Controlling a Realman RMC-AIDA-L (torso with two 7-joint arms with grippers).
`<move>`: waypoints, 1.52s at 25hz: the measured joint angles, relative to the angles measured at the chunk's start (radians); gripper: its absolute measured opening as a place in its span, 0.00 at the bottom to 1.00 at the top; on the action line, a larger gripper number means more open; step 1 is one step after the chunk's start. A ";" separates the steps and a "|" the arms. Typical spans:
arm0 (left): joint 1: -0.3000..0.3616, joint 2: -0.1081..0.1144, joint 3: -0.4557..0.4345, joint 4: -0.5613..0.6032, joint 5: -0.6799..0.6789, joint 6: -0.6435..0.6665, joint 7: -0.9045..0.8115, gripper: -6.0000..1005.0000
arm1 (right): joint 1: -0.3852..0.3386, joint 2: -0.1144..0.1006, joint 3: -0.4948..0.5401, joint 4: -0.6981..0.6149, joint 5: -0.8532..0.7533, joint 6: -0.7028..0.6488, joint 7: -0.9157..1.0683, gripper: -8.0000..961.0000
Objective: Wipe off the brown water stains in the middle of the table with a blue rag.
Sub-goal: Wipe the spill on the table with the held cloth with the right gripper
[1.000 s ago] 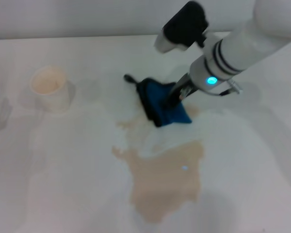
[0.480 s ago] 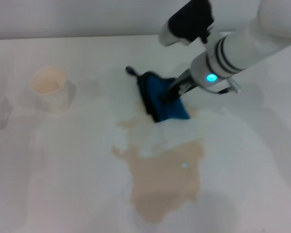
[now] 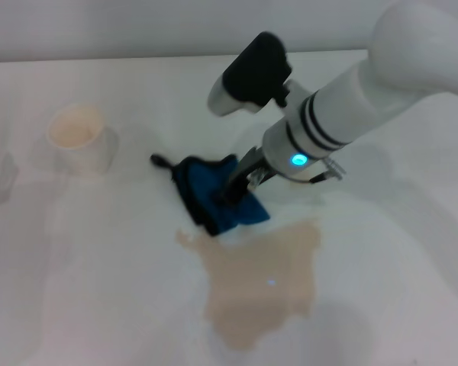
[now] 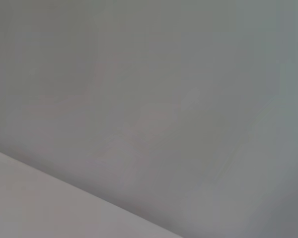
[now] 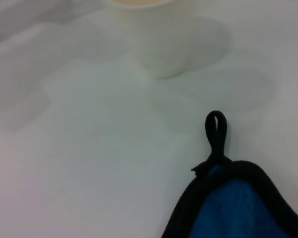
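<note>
Blue rag crumpled on the white worktop, pinned at the far edge of the brown stain, its near hem touching the puddle's upper lobes. Black edging bunched along the side away from the arm, black loop tab trailing off from the rag toward the cup. Right pincer angled down from the white arm, pressed into the rag's middle and pinching a fold of it. Stain pale tan, ragged and lobed, far larger than the rag, spreading from the rag toward the near side of the worktop, a small glint on its surface. Cream paper cup upright, well apart from the rag, beyond the loop. Faint damp smears on the worktop around the rag. Right wrist view: rag corner with its black border, loop lying flat, cup base farther off beyond it. Left pincer nowhere visible; left wrist view only a plain grey surface.
</note>
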 joint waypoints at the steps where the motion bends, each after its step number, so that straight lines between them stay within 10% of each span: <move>1: 0.000 0.000 0.000 0.000 0.000 0.000 0.000 0.86 | -0.002 0.000 -0.018 -0.011 0.010 -0.007 0.000 0.15; 13: -0.001 0.000 0.000 0.000 0.000 0.002 0.000 0.86 | -0.025 -0.001 -0.056 -0.019 0.046 0.071 -0.002 0.15; 30: 0.006 0.001 0.000 0.014 0.000 0.002 0.000 0.86 | -0.121 -0.052 0.476 0.009 -0.330 -0.086 -0.002 0.15; 38: 0.003 0.002 0.000 0.016 0.000 0.002 0.000 0.86 | -0.153 -0.057 0.497 -0.040 -0.353 -0.176 -0.002 0.14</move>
